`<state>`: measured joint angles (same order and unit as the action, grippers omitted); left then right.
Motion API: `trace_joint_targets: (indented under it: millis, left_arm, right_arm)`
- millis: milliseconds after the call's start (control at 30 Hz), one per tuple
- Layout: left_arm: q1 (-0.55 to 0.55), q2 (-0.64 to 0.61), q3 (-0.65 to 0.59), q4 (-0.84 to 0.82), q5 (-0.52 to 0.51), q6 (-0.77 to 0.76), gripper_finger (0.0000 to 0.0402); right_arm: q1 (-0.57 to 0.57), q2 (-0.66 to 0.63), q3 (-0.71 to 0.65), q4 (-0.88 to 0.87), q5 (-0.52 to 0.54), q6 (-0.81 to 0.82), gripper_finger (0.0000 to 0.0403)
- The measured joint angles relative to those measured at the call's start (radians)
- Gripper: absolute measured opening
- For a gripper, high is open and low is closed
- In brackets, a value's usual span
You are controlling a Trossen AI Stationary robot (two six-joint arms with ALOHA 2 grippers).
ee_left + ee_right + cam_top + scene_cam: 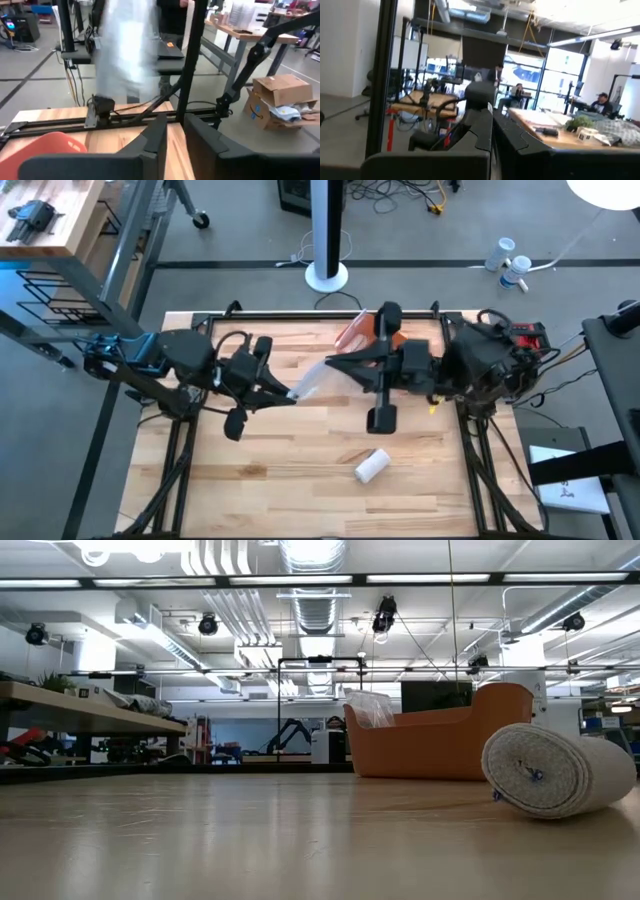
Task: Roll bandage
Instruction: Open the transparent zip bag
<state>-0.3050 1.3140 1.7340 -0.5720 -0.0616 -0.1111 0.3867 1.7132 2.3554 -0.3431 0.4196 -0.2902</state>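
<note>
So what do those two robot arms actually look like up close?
Both arms are matte black with chunky jointed segments. The left arm carries looping black cables and a blue part near its base; the right arm has a red part. Each ends in two flat dark fingers.

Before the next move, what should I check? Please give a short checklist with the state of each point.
1. Bandage roll lies free on the table, away from both arms: ok.
2. Roll is wound up, no loose tail: ok.
3. Right gripper is shut: ok.
4. Clear wrapper hangs between the left gripper and the right one; the right arm holds it: ok.
5. Orange bin stands upright: ok.
</note>
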Motion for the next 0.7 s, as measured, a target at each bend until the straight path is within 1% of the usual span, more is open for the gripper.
trace_joint_targets:
  millis: [67,133,333,433,467,533,600,700]
  left_arm:
    - [0.0,-0.015,0.0,-0.016,-0.001,0.001,0.0071]
    - [0.0,-0.024,0.001,0.0,-0.002,-0.006,0.0093]
    - [0.0,0.008,0.002,0.196,-0.002,0.003,0.0147]
    - [0.0,0.05,0.003,0.311,0.0,0.019,0.0163]
    - [0.0,0.067,0.003,0.344,0.0,0.032,0.0166]
    - [0.0,0.102,0.003,0.39,0.0,0.076,0.0171]
    - [0.0,0.129,0.003,0.396,0.0,0.11,0.0173]
    - [0.0,0.15,0.003,0.403,-0.003,0.128,0.0169]
  right_arm:
    - [0.002,-0.011,0.001,-0.021,-0.038,-0.015,0.0]
    - [0.002,-0.02,0.0,-0.074,-0.134,-0.008,0.0]
    - [-0.053,-0.069,-0.004,-0.24,-0.419,0.084,0.0]
    - [-0.08,-0.081,-0.002,-0.242,-0.531,0.107,0.0]
    - [-0.083,-0.081,-0.002,-0.243,-0.553,0.106,0.0]
    - [-0.086,-0.079,-0.004,-0.249,-0.561,0.085,0.0]
    - [-0.089,-0.077,-0.005,-0.246,-0.544,0.066,0.0]
    - [-0.093,-0.077,-0.005,-0.24,-0.517,0.083,0.0]
